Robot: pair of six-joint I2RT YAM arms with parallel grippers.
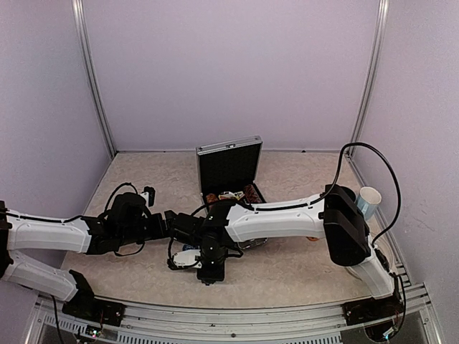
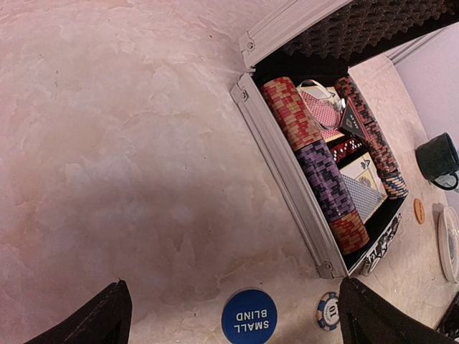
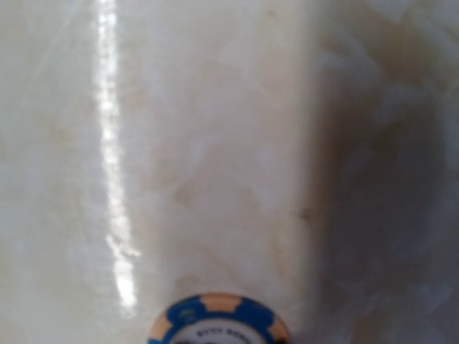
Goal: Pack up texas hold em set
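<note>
Texas hold em set [image 1: 231, 195] is mostly packed. Its aluminium case [image 2: 287, 179] lies open on the table [image 2: 107, 143] with the lid propped upright, so the rows of chips [image 2: 290, 111], the card decks and the black triangle inside can be reached from above. Two pieces lie outside on the marbled surface, near the case's closest corner: the blue SMALL BLIND button [image 2: 249, 316] and, just beside it, a loose chip [image 2: 328, 311] lying flat. The left gripper [image 2: 233, 294] hangs low over this spot with its fingers spread as wide as they go and nothing between them. The button sits directly below the gap, probably lined up for a pick. The right gripper [image 1: 209, 266] points straight down at the table on the near side of the case. Its wrist view shows a blue-and-cream chip [image 3: 219, 319] at the bottom edge, about where its fingers should be. The fingers themselves are partly open but out of frame, so I cannot tell whether they grip the chip.
</note>
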